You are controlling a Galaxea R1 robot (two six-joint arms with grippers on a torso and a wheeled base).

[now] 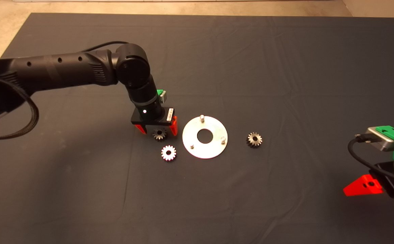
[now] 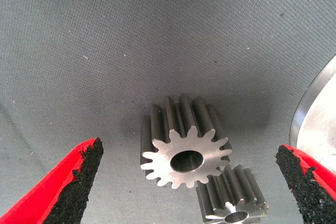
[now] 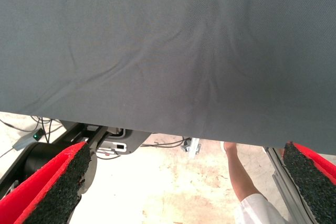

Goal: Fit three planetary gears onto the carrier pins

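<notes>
A shiny round disc [image 1: 205, 137] with a central hole lies mid-mat, with three carrier pins: one at the far rim [image 1: 202, 117], one at the right [image 1: 223, 139], one at the near left [image 1: 192, 146]. All three pins are bare. Three planetary gears lie flat on the mat: one [image 1: 159, 134] just left of the disc, one [image 1: 168, 153] nearer the front, one [image 1: 254, 139] right of the disc. My left gripper [image 1: 158, 129] stands open over the first gear [image 2: 184, 142], a finger on each side without touching. The second gear [image 2: 233, 200] shows beside it. My right gripper [image 1: 364, 186] waits open at the lower right.
The disc's rim [image 2: 315, 119] shows close to one left finger. In the right wrist view I see the mat's edge, the floor, some cables and a person's leg [image 3: 244, 182] beyond it. Bare mat stretches all around the parts.
</notes>
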